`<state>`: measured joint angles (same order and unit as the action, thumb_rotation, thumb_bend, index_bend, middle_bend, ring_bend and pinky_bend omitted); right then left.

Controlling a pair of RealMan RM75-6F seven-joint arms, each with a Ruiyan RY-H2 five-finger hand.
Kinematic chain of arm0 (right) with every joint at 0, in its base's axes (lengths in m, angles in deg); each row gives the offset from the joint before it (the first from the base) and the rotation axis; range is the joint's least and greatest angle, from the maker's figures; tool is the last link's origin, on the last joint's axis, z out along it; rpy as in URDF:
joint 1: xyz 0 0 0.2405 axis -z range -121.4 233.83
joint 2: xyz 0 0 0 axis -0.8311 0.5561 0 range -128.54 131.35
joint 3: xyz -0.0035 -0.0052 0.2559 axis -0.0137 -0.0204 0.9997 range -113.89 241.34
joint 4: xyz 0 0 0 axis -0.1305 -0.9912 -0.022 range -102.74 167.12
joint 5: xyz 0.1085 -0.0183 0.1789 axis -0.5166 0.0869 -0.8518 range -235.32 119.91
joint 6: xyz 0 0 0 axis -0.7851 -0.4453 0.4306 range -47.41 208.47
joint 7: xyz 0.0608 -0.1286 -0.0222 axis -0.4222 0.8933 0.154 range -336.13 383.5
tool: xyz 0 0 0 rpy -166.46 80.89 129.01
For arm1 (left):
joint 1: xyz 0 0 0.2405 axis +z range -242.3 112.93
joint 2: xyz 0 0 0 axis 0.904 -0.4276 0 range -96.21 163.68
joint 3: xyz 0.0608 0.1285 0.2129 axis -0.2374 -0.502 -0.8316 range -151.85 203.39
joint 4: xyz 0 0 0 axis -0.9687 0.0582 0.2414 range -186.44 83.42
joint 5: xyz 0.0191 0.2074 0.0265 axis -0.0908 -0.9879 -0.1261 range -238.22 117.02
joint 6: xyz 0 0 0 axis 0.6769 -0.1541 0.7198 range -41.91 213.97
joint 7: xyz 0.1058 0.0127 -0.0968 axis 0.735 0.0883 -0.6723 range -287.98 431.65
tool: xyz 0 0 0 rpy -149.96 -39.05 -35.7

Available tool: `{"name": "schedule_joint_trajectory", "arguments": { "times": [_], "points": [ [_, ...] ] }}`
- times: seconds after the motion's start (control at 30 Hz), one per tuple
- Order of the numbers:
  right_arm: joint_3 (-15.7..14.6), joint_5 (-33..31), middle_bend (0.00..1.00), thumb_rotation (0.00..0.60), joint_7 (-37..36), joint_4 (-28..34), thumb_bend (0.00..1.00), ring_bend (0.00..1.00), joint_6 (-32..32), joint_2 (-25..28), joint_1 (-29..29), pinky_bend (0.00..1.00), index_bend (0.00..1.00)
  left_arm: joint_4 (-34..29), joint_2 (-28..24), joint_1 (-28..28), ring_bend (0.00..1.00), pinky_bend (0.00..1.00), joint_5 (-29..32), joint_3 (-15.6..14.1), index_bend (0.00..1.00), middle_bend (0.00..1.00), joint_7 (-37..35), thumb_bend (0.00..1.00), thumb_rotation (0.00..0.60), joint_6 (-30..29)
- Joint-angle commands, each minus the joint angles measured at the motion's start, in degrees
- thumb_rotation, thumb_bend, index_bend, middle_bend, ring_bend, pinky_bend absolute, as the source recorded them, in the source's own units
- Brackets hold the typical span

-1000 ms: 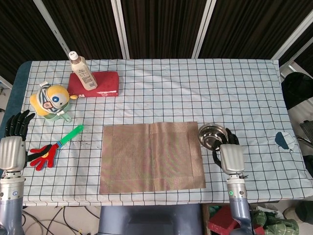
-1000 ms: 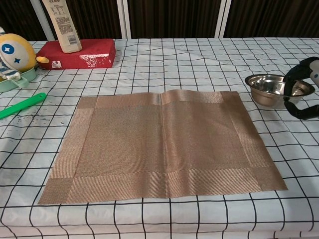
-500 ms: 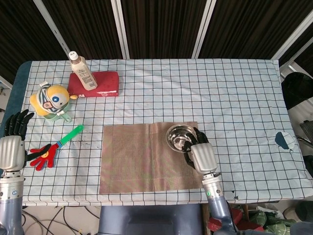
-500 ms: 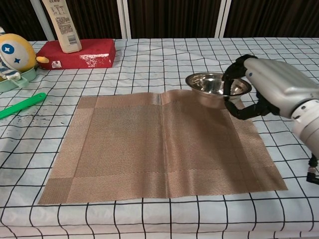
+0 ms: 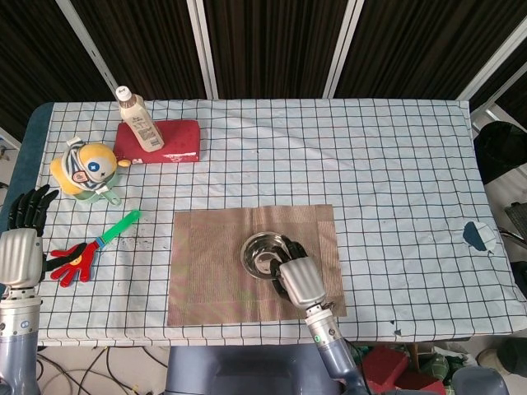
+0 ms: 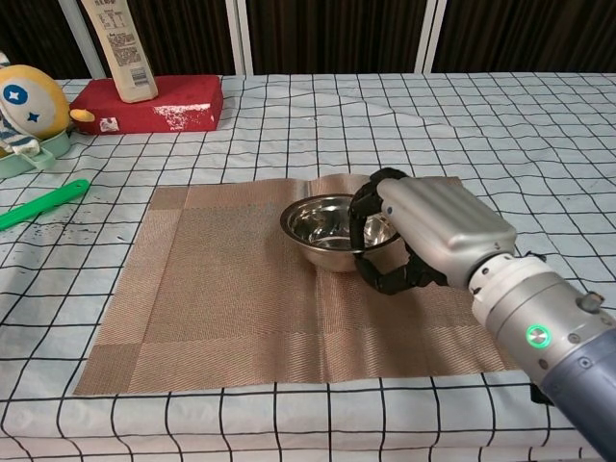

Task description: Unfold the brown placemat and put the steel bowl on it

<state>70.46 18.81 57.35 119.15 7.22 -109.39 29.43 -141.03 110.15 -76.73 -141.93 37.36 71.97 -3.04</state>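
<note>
My left hand (image 5: 23, 239) hangs off the table's left edge in the head view, fingers spread and holding nothing, well apart from the work; the chest view does not show it. Just beside it on the checked tablecloth (image 5: 395, 164) lies a red hand-shaped clapper (image 5: 70, 262) on a green handle. Farther back sits a yellow round-headed toy (image 5: 82, 169) in a pale green cup, also seen at the left edge of the chest view (image 6: 27, 106). Behind that, a red box (image 5: 169, 140) lies flat with a tan-labelled bottle (image 5: 138, 119) standing upright at its left end.

At centre, the brown placemat (image 5: 206, 271) lies unfolded and flat on the cloth, a faint crease running front to back through its middle. The steel bowl (image 5: 262, 251) is upright near the middle of the placemat, slightly right of the crease; in the chest view (image 6: 322, 231) its base appears to meet the mat, though I cannot tell whether its full weight is down.

My right hand (image 5: 298, 276) grips the bowl by its right rim, dark fingers (image 6: 364, 217) curled over the lip into the bowl and the thumb hooked beneath the outer wall, the silver back of the hand facing up. Its forearm runs back off the near edge of the table.

Far right, near the tablecloth's edge, a small dark teal object (image 5: 478, 234) lies on the cloth, too small to identify
</note>
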Motion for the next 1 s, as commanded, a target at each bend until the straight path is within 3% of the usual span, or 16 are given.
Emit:
{"name": "schedule_joint_trajectory", "arguments": {
  "times": [0.03, 0.1, 0.17, 0.23, 0.33, 0.4, 0.5, 0.67, 1.0],
  "points": [
    [-0.69, 0.28, 0.24, 0.6, -0.22, -0.74, 0.51, 0.07, 0.19, -0.71, 0.18, 0.16, 0.69, 0.0, -0.01, 0.02, 0.01, 0.01, -0.04, -0.03, 0.14, 0.06, -0.04, 0.03, 0.6, -0.01],
    [-0.97, 0.36, 0.21, 0.6, -0.1, -0.99, 0.37, 0.07, 0.26, -0.81, 0.27, 0.16, 0.66, 0.01, 0.0, 0.03, 0.01, 0.01, -0.1, -0.05, 0.14, 0.06, -0.04, 0.03, 0.6, -0.05],
    [-1.21, 0.38, 0.17, 0.6, 0.52, -1.14, 0.24, 0.06, 0.23, -0.66, 0.38, 0.16, 0.56, 0.02, 0.0, 0.04, 0.01, 0.01, -0.14, -0.06, 0.14, 0.06, -0.03, 0.03, 0.6, -0.09],
    [-1.74, -0.04, 0.12, 0.6, 2.35, -0.83, 0.14, 0.04, 0.0, 0.28, 0.89, 0.16, 0.39, 0.06, 0.02, 0.03, 0.01, 0.01, -0.13, -0.09, 0.14, 0.06, 0.05, 0.03, 0.6, -0.04],
    [-1.97, -0.98, 0.08, 0.6, 4.16, 1.14, 0.08, 0.02, -0.21, 1.87, 1.55, 0.16, 0.22, 0.16, 0.07, 0.02, 0.01, 0.01, -0.22, -0.14, 0.14, 0.05, 0.21, 0.03, 0.6, -0.09],
    [-2.2, -1.3, 0.08, 0.6, 4.65, 2.37, 0.05, 0.02, -0.47, 3.06, 2.04, 0.16, 0.18, 0.17, 0.11, 0.03, 0.01, 0.01, -0.3, -0.15, 0.14, 0.05, 0.29, 0.02, 0.6, -0.18],
    [-2.72, -1.35, 0.07, 0.6, 5.57, 3.66, 0.05, 0.02, -1.26, 4.82, 2.81, 0.16, 0.16, 0.23, 0.11, 0.04, 0.01, 0.01, -0.38, -0.21, 0.14, 0.05, 0.31, 0.02, 0.6, -0.2],
    [-4.29, 0.71, 0.07, 0.6, 5.68, 7.94, 0.05, 0.02, -5.64, 12.22, 5.86, 0.16, 0.15, 0.58, 0.25, 0.04, 0.01, 0.01, -1.2, -0.64, 0.14, 0.05, 0.63, 0.03, 0.6, -0.42],
    [-3.31, 3.3, 0.06, 0.6, -0.82, 11.0, 0.05, 0.02, -13.01, 26.62, 11.06, 0.16, 0.13, 1.55, 0.4, 0.13, 0.01, 0.01, -3.27, -1.76, 0.12, 0.04, 1.87, 0.03, 0.6, -1.1]
  ]
}}
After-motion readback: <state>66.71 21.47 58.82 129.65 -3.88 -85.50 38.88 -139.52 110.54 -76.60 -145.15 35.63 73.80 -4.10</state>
